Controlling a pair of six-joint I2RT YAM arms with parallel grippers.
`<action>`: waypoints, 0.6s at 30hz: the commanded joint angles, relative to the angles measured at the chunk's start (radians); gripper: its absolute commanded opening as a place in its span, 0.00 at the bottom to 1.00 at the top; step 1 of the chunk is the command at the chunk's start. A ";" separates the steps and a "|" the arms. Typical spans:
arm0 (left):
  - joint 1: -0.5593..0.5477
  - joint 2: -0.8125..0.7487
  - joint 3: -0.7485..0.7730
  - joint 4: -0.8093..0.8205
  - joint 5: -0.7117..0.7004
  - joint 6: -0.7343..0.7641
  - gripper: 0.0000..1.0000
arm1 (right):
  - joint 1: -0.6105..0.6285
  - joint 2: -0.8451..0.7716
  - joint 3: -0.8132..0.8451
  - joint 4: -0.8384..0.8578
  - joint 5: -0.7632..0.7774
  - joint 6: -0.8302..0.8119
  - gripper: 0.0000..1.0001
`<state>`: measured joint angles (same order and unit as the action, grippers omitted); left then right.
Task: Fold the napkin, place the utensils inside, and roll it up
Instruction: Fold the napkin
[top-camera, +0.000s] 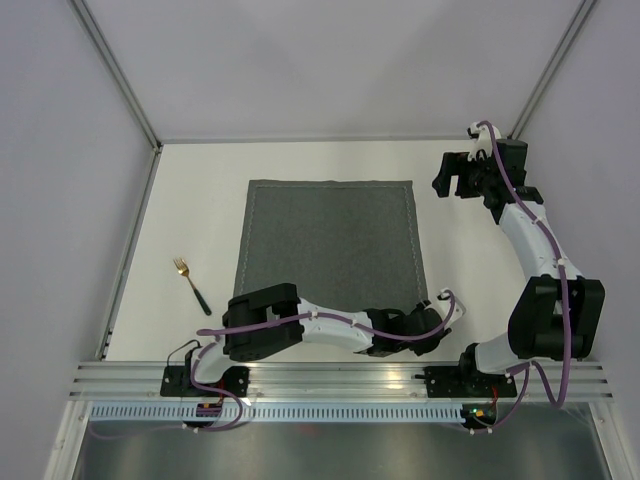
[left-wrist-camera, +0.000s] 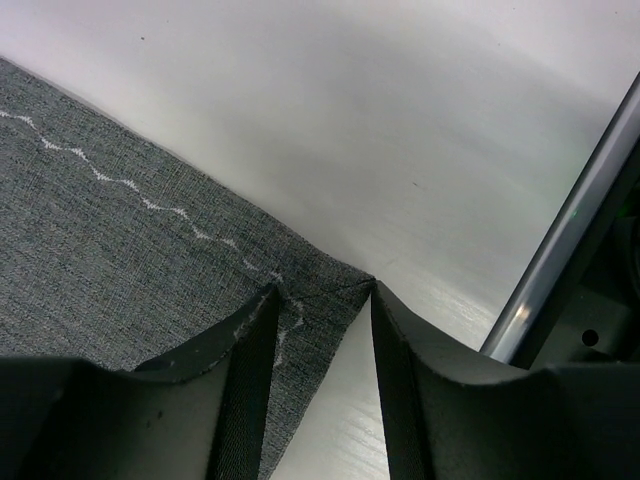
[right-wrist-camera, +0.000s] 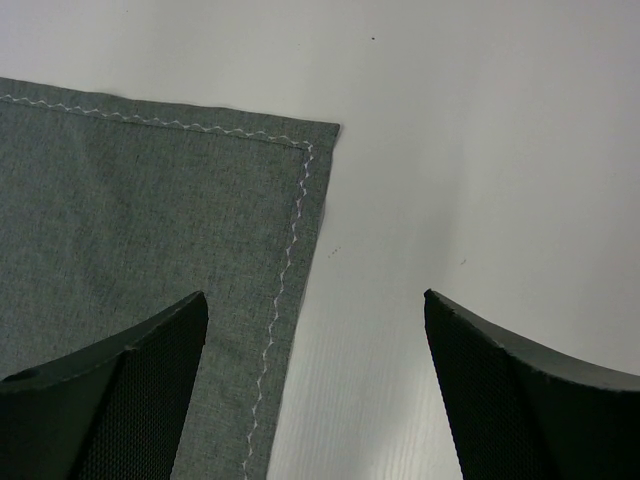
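The dark grey napkin (top-camera: 330, 240) lies flat and unfolded in the middle of the white table. My left gripper (top-camera: 440, 305) is low at its near right corner. In the left wrist view the napkin (left-wrist-camera: 120, 250) shows that corner slightly puckered between the jaws of the left gripper (left-wrist-camera: 323, 290). The jaws are partly closed, with bare table still showing between them. My right gripper (top-camera: 452, 175) hovers wide open by the far right corner. In the right wrist view the napkin (right-wrist-camera: 140, 220) has its hem under the right gripper (right-wrist-camera: 315, 298). A gold fork (top-camera: 190, 283) with a dark handle lies left of the napkin.
Metal frame posts (top-camera: 125, 90) and grey walls bound the table on the left, back and right. An aluminium rail (top-camera: 340, 375) carrying both arm bases runs along the near edge, close to the left gripper.
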<state>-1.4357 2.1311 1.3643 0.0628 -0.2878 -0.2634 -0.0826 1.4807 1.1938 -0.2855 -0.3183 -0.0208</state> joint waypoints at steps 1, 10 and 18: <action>-0.008 0.027 0.027 0.023 -0.002 0.009 0.47 | -0.005 0.010 0.041 -0.012 -0.008 -0.001 0.93; -0.009 0.015 -0.002 0.019 0.001 -0.011 0.22 | -0.006 0.007 0.041 -0.015 -0.022 0.004 0.93; -0.009 -0.066 -0.002 0.020 0.012 -0.005 0.07 | -0.006 0.003 0.043 -0.018 -0.028 0.004 0.92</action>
<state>-1.4357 2.1307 1.3678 0.0608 -0.2871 -0.2638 -0.0826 1.4879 1.1942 -0.3008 -0.3408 -0.0204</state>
